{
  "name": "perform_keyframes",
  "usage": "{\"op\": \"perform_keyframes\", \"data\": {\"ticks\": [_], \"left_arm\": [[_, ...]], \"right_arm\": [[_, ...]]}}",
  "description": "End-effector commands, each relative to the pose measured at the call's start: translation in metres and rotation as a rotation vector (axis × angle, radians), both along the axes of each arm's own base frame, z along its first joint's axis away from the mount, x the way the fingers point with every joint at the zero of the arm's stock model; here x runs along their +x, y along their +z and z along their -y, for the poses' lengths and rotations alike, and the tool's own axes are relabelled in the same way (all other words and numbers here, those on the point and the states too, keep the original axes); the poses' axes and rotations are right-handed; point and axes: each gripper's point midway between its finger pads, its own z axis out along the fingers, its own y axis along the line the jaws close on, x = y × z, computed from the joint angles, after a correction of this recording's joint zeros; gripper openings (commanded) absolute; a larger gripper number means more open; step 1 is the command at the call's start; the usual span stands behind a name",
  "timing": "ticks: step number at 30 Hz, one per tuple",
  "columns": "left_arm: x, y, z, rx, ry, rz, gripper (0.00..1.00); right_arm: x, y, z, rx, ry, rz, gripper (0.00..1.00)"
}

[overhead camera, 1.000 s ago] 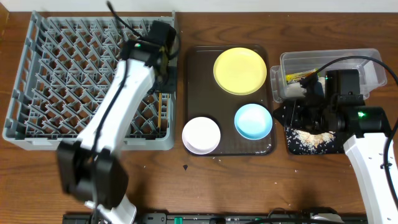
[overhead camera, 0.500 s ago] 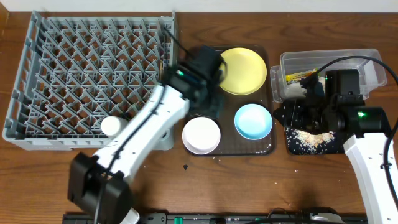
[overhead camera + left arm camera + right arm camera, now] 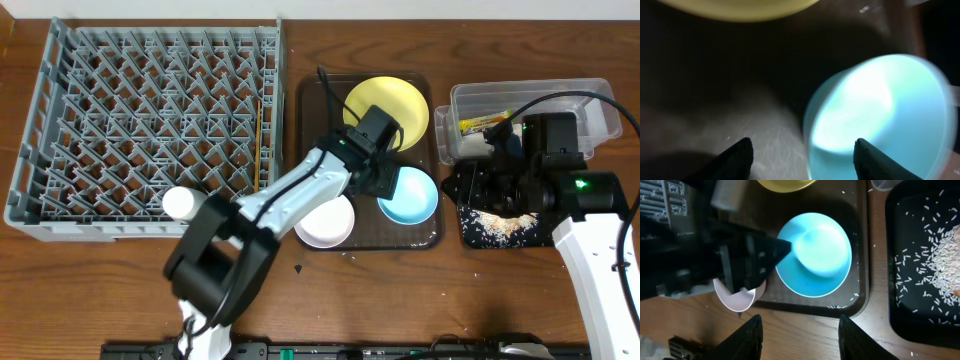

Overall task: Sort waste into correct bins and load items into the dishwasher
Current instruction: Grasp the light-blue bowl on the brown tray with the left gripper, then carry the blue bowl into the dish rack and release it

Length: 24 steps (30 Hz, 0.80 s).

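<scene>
My left gripper (image 3: 380, 180) is open, low over the dark brown serving tray (image 3: 318, 120). In the left wrist view the left gripper (image 3: 802, 160) straddles the near rim of the light blue bowl (image 3: 880, 115), one finger over the bowl, one over the tray. The light blue bowl (image 3: 407, 195) sits beside the white bowl (image 3: 324, 216), with the yellow plate (image 3: 386, 113) behind. The small pale cup (image 3: 179, 203) and chopsticks (image 3: 262, 140) are in the grey rack (image 3: 60, 120). My right gripper (image 3: 800, 337) is open and empty above the table. The napkin is out of view.
The clear tub (image 3: 590, 100) holds the green-and-yellow wrapper (image 3: 482, 124). The black tray (image 3: 475, 235) in front of it holds rice scraps (image 3: 945, 255). A few grains lie on the brown tray's front edge (image 3: 840, 306). My right arm hangs over the black tray.
My left arm has swung from the rack's right side across to the brown tray, down next to the blue bowl. The cup now shows in the rack. The right arm has not moved.
</scene>
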Motion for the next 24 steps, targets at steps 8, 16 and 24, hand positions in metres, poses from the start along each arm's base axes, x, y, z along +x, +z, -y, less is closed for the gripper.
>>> {"op": "perform_keyframes", "data": {"ticks": [8,16,24], "left_arm": [[-0.009,-0.031,0.002,0.009,0.006,-0.089,0.08],[0.015,0.051,0.0,-0.072,0.037,0.03,0.07],[0.042,0.138,-0.16,0.424,0.301,0.361,0.07]], "right_arm": [[0.003,0.008,0.002,-0.006,0.005,0.033,0.46],[0.002,0.008,0.002,-0.006,0.005,0.029,0.46],[0.002,0.008,0.003,-0.007,0.005,0.028,0.46]]}}
